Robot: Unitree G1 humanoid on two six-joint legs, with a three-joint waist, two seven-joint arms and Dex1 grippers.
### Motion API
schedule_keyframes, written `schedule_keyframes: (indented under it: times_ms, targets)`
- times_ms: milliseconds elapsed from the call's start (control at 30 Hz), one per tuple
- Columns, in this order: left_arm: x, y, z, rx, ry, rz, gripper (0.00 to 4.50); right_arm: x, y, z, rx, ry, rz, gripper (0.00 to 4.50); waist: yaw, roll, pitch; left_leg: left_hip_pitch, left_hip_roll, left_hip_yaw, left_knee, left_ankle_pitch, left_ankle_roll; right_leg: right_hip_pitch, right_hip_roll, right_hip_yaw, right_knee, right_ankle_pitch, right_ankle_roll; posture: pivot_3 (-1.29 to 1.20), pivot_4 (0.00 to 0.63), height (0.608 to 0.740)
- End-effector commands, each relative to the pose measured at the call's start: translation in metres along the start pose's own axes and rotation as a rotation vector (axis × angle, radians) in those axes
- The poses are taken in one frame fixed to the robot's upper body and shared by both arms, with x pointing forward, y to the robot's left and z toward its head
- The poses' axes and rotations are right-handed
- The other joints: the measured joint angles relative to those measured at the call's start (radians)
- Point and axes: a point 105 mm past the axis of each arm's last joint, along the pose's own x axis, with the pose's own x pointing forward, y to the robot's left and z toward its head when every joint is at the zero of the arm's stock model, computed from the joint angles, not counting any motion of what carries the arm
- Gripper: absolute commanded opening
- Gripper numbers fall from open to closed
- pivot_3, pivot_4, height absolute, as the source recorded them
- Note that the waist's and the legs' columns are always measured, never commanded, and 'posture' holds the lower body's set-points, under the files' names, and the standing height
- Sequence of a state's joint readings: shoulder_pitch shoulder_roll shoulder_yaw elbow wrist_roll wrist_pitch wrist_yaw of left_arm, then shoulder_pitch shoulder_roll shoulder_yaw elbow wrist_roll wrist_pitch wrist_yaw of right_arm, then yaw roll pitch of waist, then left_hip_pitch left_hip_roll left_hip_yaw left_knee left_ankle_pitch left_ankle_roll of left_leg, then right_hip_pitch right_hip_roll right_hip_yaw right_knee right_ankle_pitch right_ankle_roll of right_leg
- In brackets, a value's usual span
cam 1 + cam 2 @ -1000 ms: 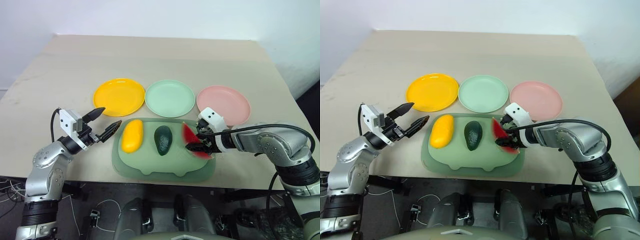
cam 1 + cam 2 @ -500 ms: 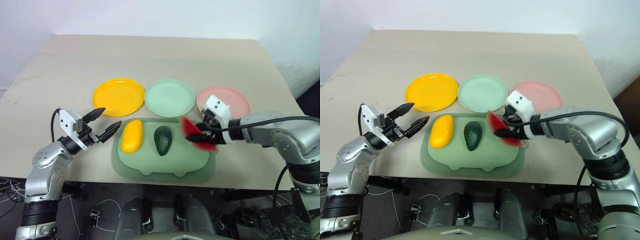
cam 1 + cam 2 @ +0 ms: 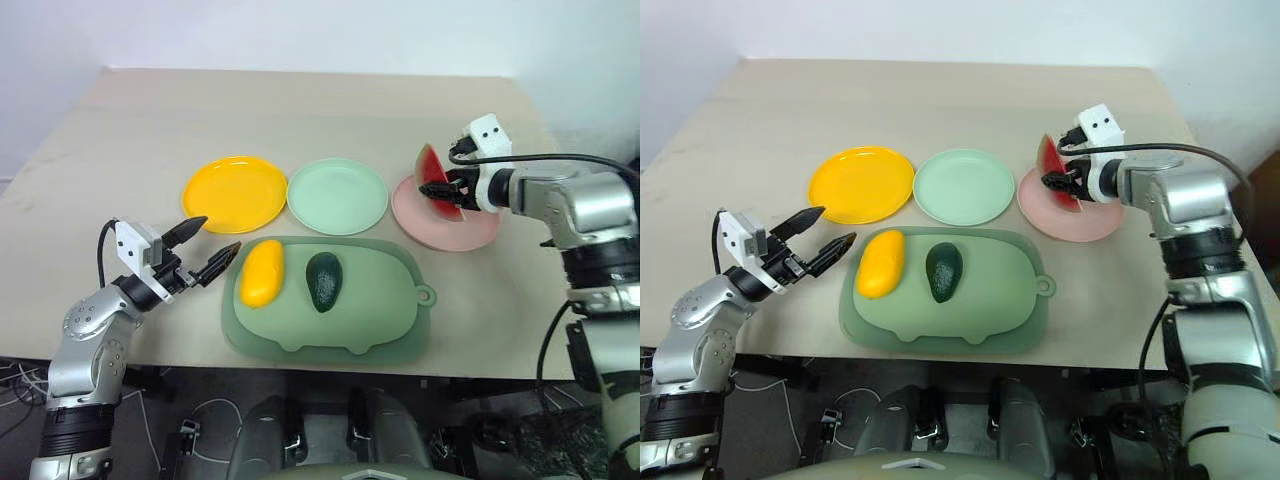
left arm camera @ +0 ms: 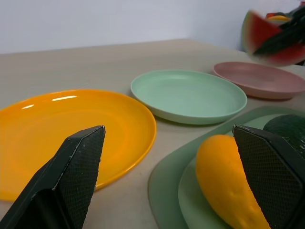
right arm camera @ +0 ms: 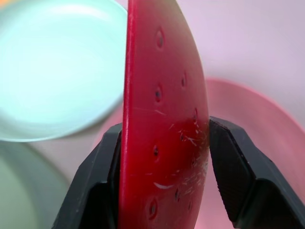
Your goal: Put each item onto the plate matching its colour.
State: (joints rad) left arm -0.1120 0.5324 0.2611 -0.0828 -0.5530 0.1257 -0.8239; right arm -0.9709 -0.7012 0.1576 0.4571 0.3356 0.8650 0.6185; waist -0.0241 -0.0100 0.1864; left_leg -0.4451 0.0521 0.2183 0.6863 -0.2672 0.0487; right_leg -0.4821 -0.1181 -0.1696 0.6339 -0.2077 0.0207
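Note:
My right gripper is shut on the red watermelon wedge and holds it in the air over the left part of the pink plate. In the right wrist view the wedge stands on edge between both black fingers. The yellow mango and the dark green avocado lie side by side on the translucent green tray. Behind the tray sit the yellow plate and the mint green plate, both bare. My left gripper hovers open just left of the tray, pointing at the mango.
All the plates and the tray rest on a beige table with broad bare surface behind the plates. The tray's small handle loop sticks out on its right side. The table's front edge runs just below the tray.
My right gripper lifted the watermelon wedge off the tray's right end and carried it up and back to above the pink plate. The left arm stayed still.

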Motion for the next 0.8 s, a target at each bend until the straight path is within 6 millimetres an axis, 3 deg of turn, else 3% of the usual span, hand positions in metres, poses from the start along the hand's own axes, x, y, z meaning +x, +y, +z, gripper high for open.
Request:
schedule_keyframes:
  times_ms: [33,267,500,533,600,733,800]
  targets:
    - [-0.004,0.003,0.014,0.055,-0.036,0.017,4.5,0.008,-0.014,0.014,-0.03,-0.025,-0.056,2.17,-0.003,0.001,0.0,0.0,0.0,0.0,0.0,0.001,-0.001,-0.001,0.0,0.0,0.001,0.0,0.0,0.0,0.15,0.696]
    - [-0.011,0.002,0.016,0.069,-0.039,0.043,4.5,0.022,-0.031,-0.006,-0.067,0.11,-0.143,2.17,-0.02,0.001,0.0,0.001,0.0,0.0,0.0,0.003,-0.003,-0.002,-0.001,0.001,0.008,-0.001,0.001,0.0,0.15,0.696]
    - [-0.018,0.004,0.014,0.07,-0.032,0.058,4.5,0.023,-0.031,-0.011,-0.066,0.165,-0.125,2.17,-0.022,0.001,0.0,0.002,0.0,0.001,0.0,0.003,-0.004,-0.005,-0.001,0.002,0.013,-0.001,0.001,0.0,0.15,0.696]
    - [-0.019,0.004,0.013,0.071,-0.031,0.058,4.5,0.024,-0.031,-0.01,-0.068,0.165,-0.126,2.73,-0.022,0.001,0.0,0.002,0.0,0.001,0.0,0.003,-0.004,-0.005,-0.001,0.002,0.013,-0.001,0.001,0.0,0.15,0.696]
    - [-0.02,0.004,0.013,0.07,-0.03,0.059,4.5,0.023,-0.029,-0.008,-0.075,0.159,-0.115,3.17,-0.021,0.001,0.0,0.002,0.0,0.001,0.001,0.003,-0.004,-0.005,-0.001,0.002,0.013,-0.001,0.001,0.0,0.15,0.696]
    - [-0.02,0.004,0.012,0.07,-0.028,0.058,4.5,0.016,-0.027,0.0,-0.091,0.135,-0.084,4.48,-0.021,0.001,0.0,0.001,0.0,0.002,0.001,0.003,-0.004,-0.006,-0.001,0.003,0.014,-0.001,0.001,0.0,0.15,0.696]
    - [-0.02,0.004,0.013,0.07,-0.028,0.055,4.5,0.008,-0.029,0.006,-0.102,0.107,-0.088,4.48,-0.02,0.001,0.0,0.001,0.0,0.002,0.001,0.003,-0.004,-0.007,-0.001,0.003,0.014,-0.001,0.001,0.0,0.15,0.696]
